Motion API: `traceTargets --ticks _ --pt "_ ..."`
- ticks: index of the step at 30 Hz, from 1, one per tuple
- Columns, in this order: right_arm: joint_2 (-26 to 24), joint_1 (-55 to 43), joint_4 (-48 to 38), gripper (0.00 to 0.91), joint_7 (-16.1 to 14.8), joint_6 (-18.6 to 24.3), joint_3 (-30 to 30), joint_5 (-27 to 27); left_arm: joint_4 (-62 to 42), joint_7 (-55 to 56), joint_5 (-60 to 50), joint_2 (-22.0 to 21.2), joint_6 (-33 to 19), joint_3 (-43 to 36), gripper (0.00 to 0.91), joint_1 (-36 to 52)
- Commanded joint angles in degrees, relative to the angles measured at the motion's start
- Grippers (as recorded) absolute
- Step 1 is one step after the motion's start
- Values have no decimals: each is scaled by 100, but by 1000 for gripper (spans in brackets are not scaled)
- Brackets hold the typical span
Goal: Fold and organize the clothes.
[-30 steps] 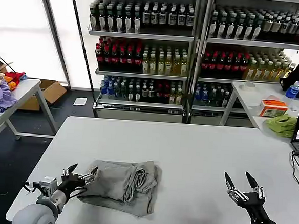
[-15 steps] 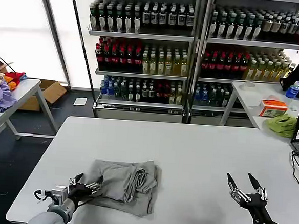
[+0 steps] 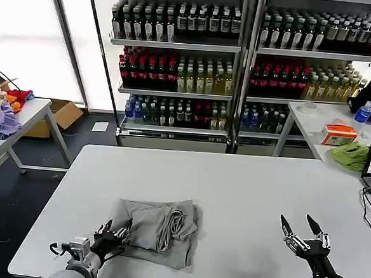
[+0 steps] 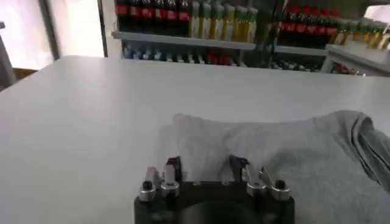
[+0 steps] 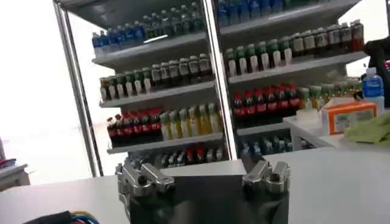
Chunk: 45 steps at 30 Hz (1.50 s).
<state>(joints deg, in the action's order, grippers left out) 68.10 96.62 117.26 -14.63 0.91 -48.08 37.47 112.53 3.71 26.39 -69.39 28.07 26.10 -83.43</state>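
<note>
Since a second ago the left gripper [image 3: 110, 234] has slid down and toward the lower edge of the head view, from beside the shirt's left edge to its lower left corner; half a second ago it was partway there. The right gripper [image 3: 304, 233] has barely shifted, a touch lower in frame. The grey shirt [image 3: 157, 229] looks slightly more bunched at its left corner than before.

Shirt: a folded, rumpled bundle in the lower centre-left of the head view, lying on the white table [image 3: 233, 180]. Long axis runs roughly left to right across the frame, a little tilted, the right end higher. Folded ridges and a rolled hem sit toward its right half; the flatter panel faces the left gripper. Print and collar can't be made out.

Left gripper: low, at the shirt's lower left corner, fingers spread a moderate way. In the left wrist view [image 4: 208, 172] the fingertips [image 4: 174, 164] rest at the near edge of the shirt [image 4: 286, 158], cloth lying between them, not clamped that I can see.

Right gripper: lower right of the head view, over bare table, well apart from the shirt, fingers splayed wide, holding nothing. The right wrist view shows its finger bases [image 5: 204, 176] spread apart.
</note>
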Motion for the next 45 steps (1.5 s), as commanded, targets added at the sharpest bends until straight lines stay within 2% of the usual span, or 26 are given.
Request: traceTargets --ticks 1,8,12,15,23,26,31,33,36,39,43,44,45 --pt "3 -18 4 907 8 4 6 3 128 128 273 -289 -58 35 10 -67" --pt "8 -61 -25 907 13 5 26 1 548 311 736 -716 -19 431 10 -38" --pt "-28 -41 -11 907 14 12 -15 27 811 244 1098 -506 43 1067 10 -156" --pt "-72 -55 -44 907 16 29 -30 52 923 154 1480 -22 185 1953 10 -238" --pt "-112 -130 -41 907 31 13 64 93 695 -105 2618 1695 497 4122 10 -583" --pt "-144 -128 -121 907 27 56 76 100 604 -172 2911 2156 500 4531 10 -764" --pt "-130 -149 -179 907 34 85 120 98 717 -101 3136 2572 504 4511 10 -694" --pt "-130 -133 -158 907 33 94 101 101 935 -44 3143 2566 506 4376 10 -631" --pt "-127 -84 -157 907 33 113 24 121 1361 128 3091 2300 505 3871 10 -510" --pt "-102 -51 -229 907 20 161 -39 115 1670 251 2896 1763 501 3229 10 -502" --pt "-25 -49 -329 907 29 181 -54 70 1802 726 2898 737 493 1850 10 -461" --pt "-18 -44 -328 907 25 183 -48 59 1800 941 2898 590 463 1149 10 -458" --pt "-9 -43 -328 907 24 185 -45 55 1786 1028 2892 508 444 906 10 -439"
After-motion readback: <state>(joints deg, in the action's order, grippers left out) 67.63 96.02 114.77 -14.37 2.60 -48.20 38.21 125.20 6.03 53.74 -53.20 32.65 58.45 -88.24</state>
